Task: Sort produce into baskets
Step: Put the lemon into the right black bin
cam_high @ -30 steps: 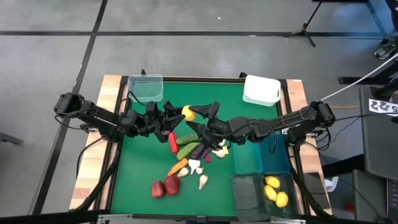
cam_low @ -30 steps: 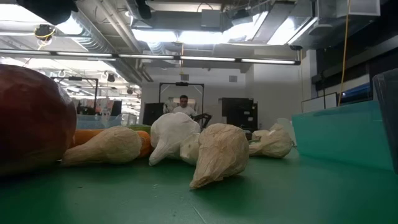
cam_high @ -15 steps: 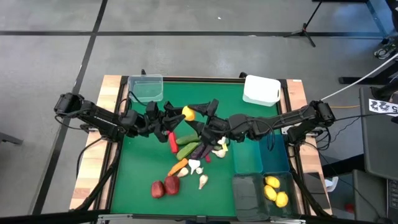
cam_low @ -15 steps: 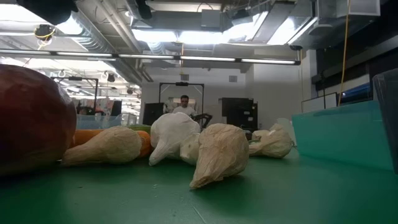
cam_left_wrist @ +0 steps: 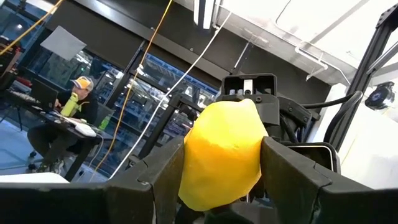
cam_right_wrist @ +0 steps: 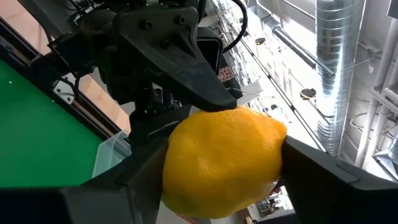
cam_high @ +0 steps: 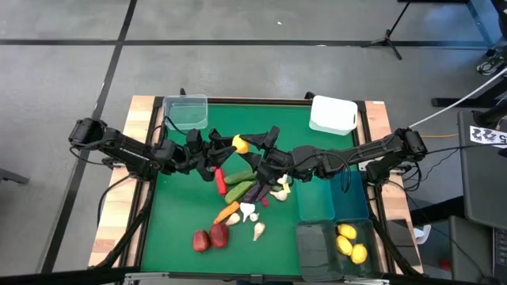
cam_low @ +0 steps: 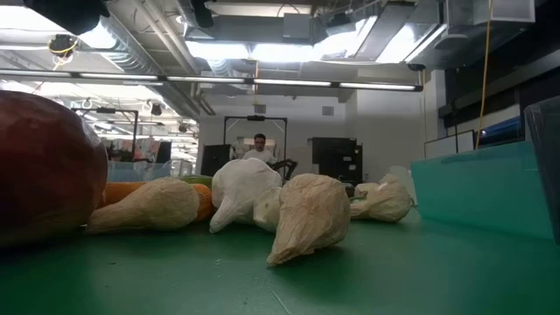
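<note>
A yellow lemon hangs in the air above the middle of the green mat, between my two grippers. My left gripper reaches in from the table's left and is shut on it; its wrist view shows the lemon filling the gap between its fingers. My right gripper comes from the table's right, and its fingers stand at the lemon's two ends. On the mat below lie other produce: a red pepper, cucumbers, an eggplant, garlic, a carrot and dark red round ones. My left gripper pinches the lemon's two flanks between its two fingers. It comes from the table's left, slanting upward. The lemon is lifted clear of the mat. My right gripper has the lemon between its two fingers, one finger against the pointed end, the other at the opposite end. It comes level from the table's right.
A clear bin stands at the far left and a white bin at the far right. Teal bins line the right edge; nearer stand dark bins, one holding lemons. In the low view, garlic bulbs lie on the mat.
My right gripper's fingers have drawn in a little around the lemon. Both arms and the lemon have kept their places.
</note>
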Tool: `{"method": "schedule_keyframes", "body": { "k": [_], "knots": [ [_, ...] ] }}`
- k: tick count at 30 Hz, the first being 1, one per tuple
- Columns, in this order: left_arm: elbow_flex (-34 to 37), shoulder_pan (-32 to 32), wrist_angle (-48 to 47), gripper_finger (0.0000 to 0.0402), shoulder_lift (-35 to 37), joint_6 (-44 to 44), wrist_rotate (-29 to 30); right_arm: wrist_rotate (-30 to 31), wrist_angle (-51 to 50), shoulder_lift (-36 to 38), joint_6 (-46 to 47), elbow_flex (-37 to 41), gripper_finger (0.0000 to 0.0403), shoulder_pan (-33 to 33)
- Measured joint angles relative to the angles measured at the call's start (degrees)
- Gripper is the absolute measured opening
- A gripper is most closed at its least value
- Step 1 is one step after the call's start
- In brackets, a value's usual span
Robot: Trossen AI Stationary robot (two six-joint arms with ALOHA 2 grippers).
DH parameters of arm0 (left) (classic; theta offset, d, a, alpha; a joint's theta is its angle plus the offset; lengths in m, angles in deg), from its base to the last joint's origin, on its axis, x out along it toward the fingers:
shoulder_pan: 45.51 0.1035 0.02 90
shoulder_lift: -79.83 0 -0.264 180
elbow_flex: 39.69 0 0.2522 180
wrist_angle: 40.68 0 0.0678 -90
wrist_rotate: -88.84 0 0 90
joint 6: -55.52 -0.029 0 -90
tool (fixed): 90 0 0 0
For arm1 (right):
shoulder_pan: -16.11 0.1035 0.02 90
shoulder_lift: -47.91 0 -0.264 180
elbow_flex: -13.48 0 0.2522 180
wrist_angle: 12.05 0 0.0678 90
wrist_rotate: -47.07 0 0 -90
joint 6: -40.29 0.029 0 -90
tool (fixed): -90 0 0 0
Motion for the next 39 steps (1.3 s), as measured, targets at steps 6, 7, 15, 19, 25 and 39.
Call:
{"method": "schedule_keyframes", "body": {
  "k": [6, 7, 15, 19, 25, 39],
  "knots": [
    [0.0, 0.0, -0.1, 0.0196, 0.0, -0.9, 0.1, 1.3, 0.0, 0.0, -0.2, 0.0, 0.0263, 0.0],
    [0.0, 0.0, -0.1, 0.0196, 0.0, -1.1, 0.1, 1.4, 0.0, 0.0, -0.2, 0.0, 0.0262, 0.0],
    [0.0, -0.1, -0.3, 0.0196, 0.0, -2.8, 0.1, 1.7, -0.1, 0.0, -0.4, 0.0, 0.0260, 0.0],
    [0.0, -0.9, -0.3, 0.0201, 0.0, -7.5, 0.3, 1.7, -0.1, 0.0, -0.6, 0.0, 0.0260, 0.1],
    [0.0, -2.1, -0.5, 0.0258, 0.0, -13.1, -0.5, 1.5, 0.0, 0.0, -0.4, 0.0, 0.0259, 0.1],
    [0.0, -2.5, -4.1, 0.0325, 0.2, -16.7, 0.1, 11.8, -5.8, 2.5, -0.5, 0.0, 0.0259, 2.2]
  ]
}}
